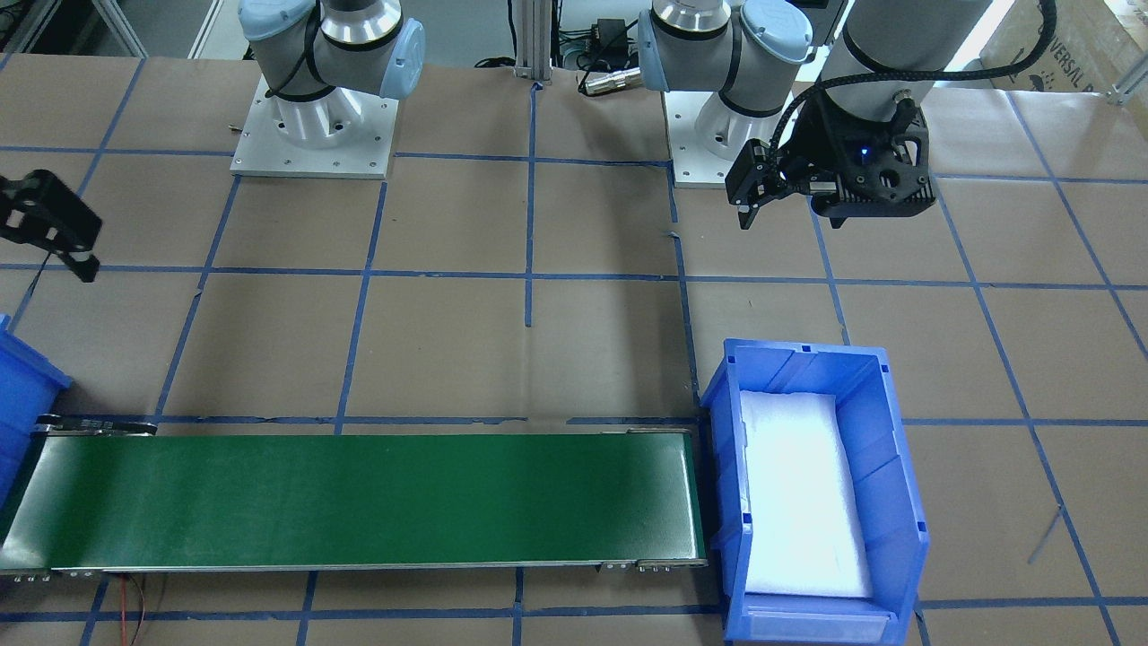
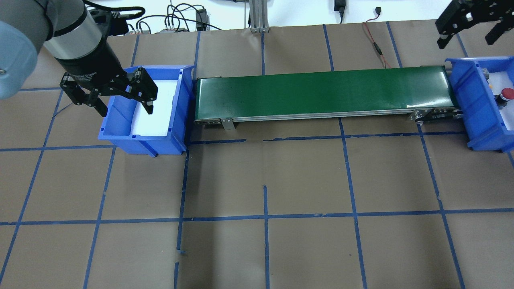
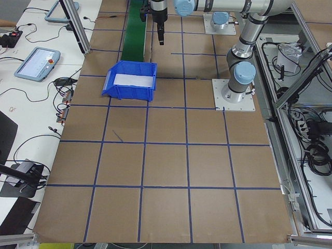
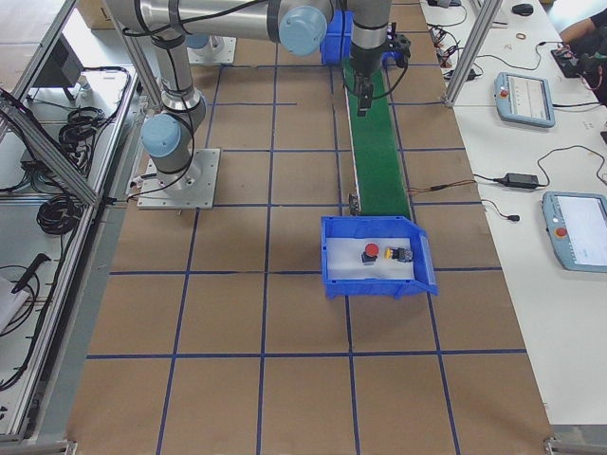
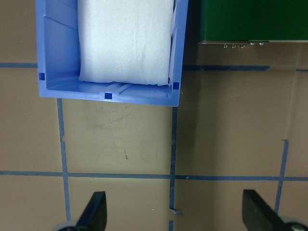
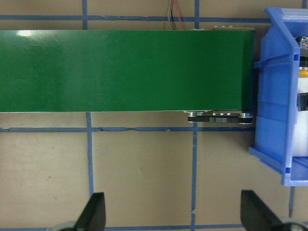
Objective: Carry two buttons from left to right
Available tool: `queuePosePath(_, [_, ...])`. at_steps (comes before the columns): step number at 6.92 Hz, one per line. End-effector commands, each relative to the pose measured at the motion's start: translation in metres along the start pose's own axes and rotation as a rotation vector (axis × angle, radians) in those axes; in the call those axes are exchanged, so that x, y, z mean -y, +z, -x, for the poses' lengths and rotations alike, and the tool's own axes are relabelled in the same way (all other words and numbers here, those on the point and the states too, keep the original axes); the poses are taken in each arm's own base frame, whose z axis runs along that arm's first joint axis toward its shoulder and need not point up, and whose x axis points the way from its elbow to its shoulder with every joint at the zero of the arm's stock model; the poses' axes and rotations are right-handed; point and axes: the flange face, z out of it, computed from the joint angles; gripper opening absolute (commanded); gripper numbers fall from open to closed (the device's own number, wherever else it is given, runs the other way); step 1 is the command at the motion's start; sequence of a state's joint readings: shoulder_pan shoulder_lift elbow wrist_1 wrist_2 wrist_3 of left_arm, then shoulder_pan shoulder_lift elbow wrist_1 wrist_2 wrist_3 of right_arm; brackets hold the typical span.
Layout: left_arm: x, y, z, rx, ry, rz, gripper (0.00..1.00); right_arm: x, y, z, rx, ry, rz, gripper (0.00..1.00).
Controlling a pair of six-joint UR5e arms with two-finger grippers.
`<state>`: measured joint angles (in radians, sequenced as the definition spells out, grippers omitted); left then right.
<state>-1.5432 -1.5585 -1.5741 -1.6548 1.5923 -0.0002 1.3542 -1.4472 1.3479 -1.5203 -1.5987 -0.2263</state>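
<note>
Right gripper (image 2: 466,40), jaws wide and empty, hangs apart from buttons (image 4: 370,253) in bin (image 4: 375,284)

Probably a robotics lab: teach pendants (image 4: 524,99) lie on white benches (image 4: 569,322) beside the tape-gridded table (image 3: 166,171), with cable bundles (image 3: 314,153) and aluminium frame posts (image 3: 74,26) along its edges.

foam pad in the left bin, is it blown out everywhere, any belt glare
Front-facing view: the foam pad is blown out, nearly featureless. Left wrist view: its creases show. Right wrist view: a small glare spot on the green belt, upper left.
</note>
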Motion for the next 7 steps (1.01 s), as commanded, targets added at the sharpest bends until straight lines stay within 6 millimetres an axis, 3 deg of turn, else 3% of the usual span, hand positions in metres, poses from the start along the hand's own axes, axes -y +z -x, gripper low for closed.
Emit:
queuePosePath(1, [0.000, 0.001, 0.000, 0.000, 0.002, 0.002, 1.00, -0.012, -0.004, 0.101, -0.004, 0.012, -0.006, 1.00])
queuePosePath(5, [0.000, 0.001, 0.001, -0.002, -0.003, 0.003, 1.00, -0.027, 0.008, 0.143, 0.018, 0.005, 0.013, 1.00])
queuePosePath(7, [0.000, 0.001, 0.001, -0.002, -0.007, 0.005, 1.00, -0.029, 0.018, 0.147, 0.012, 0.000, 0.033, 1.00])
